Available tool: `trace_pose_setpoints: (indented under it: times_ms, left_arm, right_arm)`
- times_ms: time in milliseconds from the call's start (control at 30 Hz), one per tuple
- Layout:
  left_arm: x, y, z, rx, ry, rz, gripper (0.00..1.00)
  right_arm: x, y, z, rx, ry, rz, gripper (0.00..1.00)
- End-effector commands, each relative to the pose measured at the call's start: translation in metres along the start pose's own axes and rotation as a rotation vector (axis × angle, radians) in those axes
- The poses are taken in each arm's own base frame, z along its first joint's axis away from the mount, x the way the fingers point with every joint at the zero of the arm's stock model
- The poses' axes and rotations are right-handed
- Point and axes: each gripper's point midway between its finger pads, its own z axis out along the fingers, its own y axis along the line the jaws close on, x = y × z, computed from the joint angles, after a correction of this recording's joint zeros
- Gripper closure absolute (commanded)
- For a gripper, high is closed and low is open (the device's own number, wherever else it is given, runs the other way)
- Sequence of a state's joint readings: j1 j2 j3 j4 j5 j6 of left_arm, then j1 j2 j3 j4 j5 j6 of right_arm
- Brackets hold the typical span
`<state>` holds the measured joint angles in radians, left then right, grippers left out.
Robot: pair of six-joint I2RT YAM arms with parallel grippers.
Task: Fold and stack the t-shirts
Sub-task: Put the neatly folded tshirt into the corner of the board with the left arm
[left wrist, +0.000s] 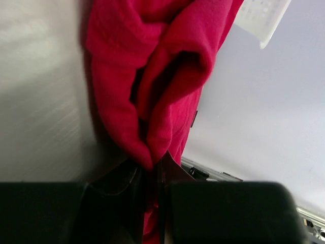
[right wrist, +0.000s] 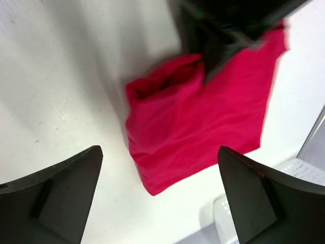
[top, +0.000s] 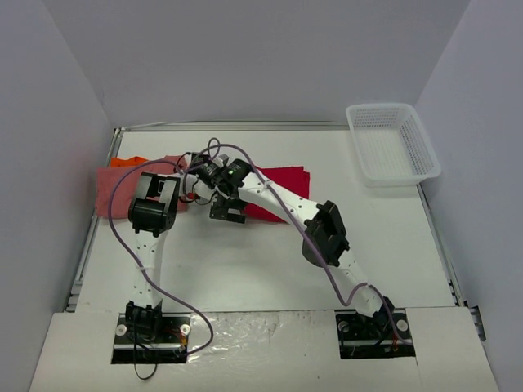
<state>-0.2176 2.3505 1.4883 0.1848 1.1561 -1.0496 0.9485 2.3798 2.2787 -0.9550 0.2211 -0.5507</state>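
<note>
While only the top view showed the salmon pink t-shirt and orange t-shirt at the far left of the table, the left wrist view showed the left gripper pinched on a fold of the red t-shirt lying far-centre; the right gripper, jaws spread wide, hovered above it, both arms stretched forward.

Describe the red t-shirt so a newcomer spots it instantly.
On the white table, look along the far edge between the white mesh basket at the right corner and the salmon pink shirt at left. The red t-shirt lies mid-edge: deepest red, pinched by the left end effector.
</note>
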Motion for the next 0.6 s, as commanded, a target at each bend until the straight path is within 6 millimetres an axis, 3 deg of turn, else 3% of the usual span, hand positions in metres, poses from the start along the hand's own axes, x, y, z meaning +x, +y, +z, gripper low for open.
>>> trace_pose_setpoints:
  times_ms: [0, 67, 100, 167, 200, 267, 300, 333, 367, 567]
  left_arm:
    - [0.033, -0.017, 0.021, -0.032, 0.088, 0.074, 0.98]
    - [0.032, -0.019, 0.018, -0.046, 0.086, 0.107, 0.98]
    - [0.034, -0.017, 0.015, -0.062, 0.09, 0.092, 0.98]
    - [0.034, -0.018, 0.013, -0.069, 0.088, 0.103, 0.98]
    - [0.033, -0.017, 0.012, -0.078, 0.084, 0.106, 0.98]
    - [0.033, -0.017, 0.011, -0.089, 0.09, 0.12, 0.98]
    - [0.032, -0.016, 0.011, -0.099, 0.085, 0.126, 0.98]
    - [0.032, -0.016, 0.01, -0.102, 0.085, 0.139, 0.98]
    - [0.032, -0.017, 0.01, -0.103, 0.084, 0.144, 0.98]
    - [0.031, -0.022, 0.003, -0.133, 0.073, 0.181, 0.98]
  right_arm:
    - [-0.049, -0.085, -0.161, 0.166, -0.526, 0.196, 0.07]
    - [-0.027, -0.111, -0.172, 0.181, -0.544, 0.258, 0.07]
    - [0.002, -0.141, -0.18, 0.213, -0.546, 0.33, 0.07]
    - [0.021, -0.159, -0.19, 0.18, -0.6, 0.385, 0.07]
    - [0.048, -0.177, -0.199, 0.193, -0.608, 0.433, 0.06]
    - [0.064, -0.181, -0.203, 0.164, -0.632, 0.459, 0.06]
    - [0.081, -0.19, -0.211, 0.18, -0.64, 0.488, 0.05]
    - [0.089, -0.187, -0.202, 0.162, -0.617, 0.496, 0.05]
    - [0.096, -0.188, -0.207, 0.172, -0.62, 0.497, 0.05]
    - [0.141, -0.197, -0.172, 0.123, -0.574, 0.583, 0.05]
